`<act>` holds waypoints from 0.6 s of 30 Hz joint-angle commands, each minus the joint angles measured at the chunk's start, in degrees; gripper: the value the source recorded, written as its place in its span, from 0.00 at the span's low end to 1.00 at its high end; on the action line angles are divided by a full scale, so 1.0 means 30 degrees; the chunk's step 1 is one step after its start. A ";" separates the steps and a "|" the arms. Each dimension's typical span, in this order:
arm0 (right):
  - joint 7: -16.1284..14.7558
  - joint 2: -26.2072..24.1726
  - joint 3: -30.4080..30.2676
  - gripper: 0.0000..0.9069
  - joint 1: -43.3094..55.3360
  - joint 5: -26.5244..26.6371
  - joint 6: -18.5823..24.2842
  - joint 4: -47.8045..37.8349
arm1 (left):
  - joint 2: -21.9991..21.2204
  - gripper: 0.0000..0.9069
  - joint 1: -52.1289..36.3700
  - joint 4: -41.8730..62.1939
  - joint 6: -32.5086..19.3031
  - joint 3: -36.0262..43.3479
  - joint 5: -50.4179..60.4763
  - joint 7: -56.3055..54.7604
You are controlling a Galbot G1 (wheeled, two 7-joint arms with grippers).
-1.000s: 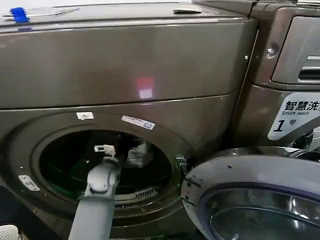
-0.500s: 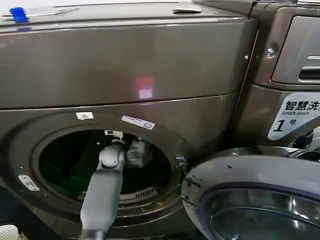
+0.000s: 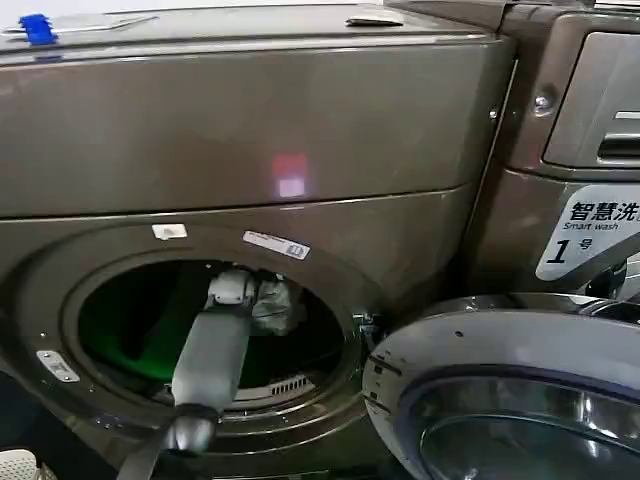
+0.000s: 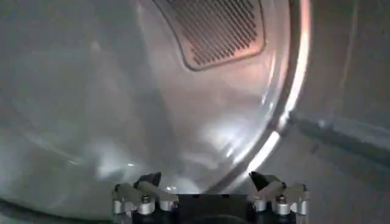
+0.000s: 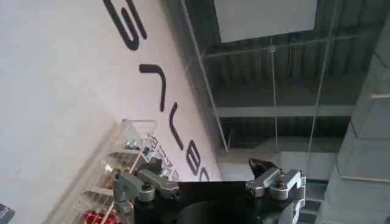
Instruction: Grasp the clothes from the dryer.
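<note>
**Inside the drum: left arm reaches the laundry**

Inside the round port of the dryer, the left tool now sits well deeper than it did a second ago. It started low near the middle of the opening and has climbed and pushed inward, so its head now lies just beside the clothes, a pale crumpled wad toward the upper back of the dark drum. From the head view the two look touching or nearly so, though I cannot tell whether fabric is already between the fingers. In the left wrist view the left tool is spread wide, its tips apart with only shiny drum wall and a perforated vent panel ahead of them; no cloth shows between them. My judgement is that the reach is nearly finished and the closing step is still to come, perhaps after a small turn toward the wad.

The right tool is parked away from the machine, released, pointing up at a lettered wall and ceiling, with a white wire rack beside it.

The swung-open door hangs at the right of the port, next to the neighbouring machine bearing the "1" sticker. The port rim hems in the forearm, so clearance for any sideways correction looks tight.
</note>
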 commanded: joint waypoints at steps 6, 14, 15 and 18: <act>-0.0041 0.0067 -0.0036 1.00 0.0103 -0.0021 0.0031 -0.0052 | 0.1052 1.00 -0.4421 0.6924 -0.1090 0.4193 0.2632 0.9251; -0.0111 0.0064 -0.0065 1.00 0.0185 -0.0097 0.0074 -0.0071 | 0.1350 1.00 -0.6729 0.9850 -0.2659 0.8082 0.6782 1.2249; -0.0106 0.0060 -0.0079 1.00 0.0225 -0.0099 0.0071 -0.0074 | 0.1409 1.00 -0.6941 1.0105 -0.2761 0.8720 0.7057 1.2486; -0.0130 0.0073 -0.0077 1.00 0.0263 -0.0120 0.0084 -0.0091 | 0.1411 1.00 -0.7356 1.0605 -0.3260 0.9554 0.7951 1.3460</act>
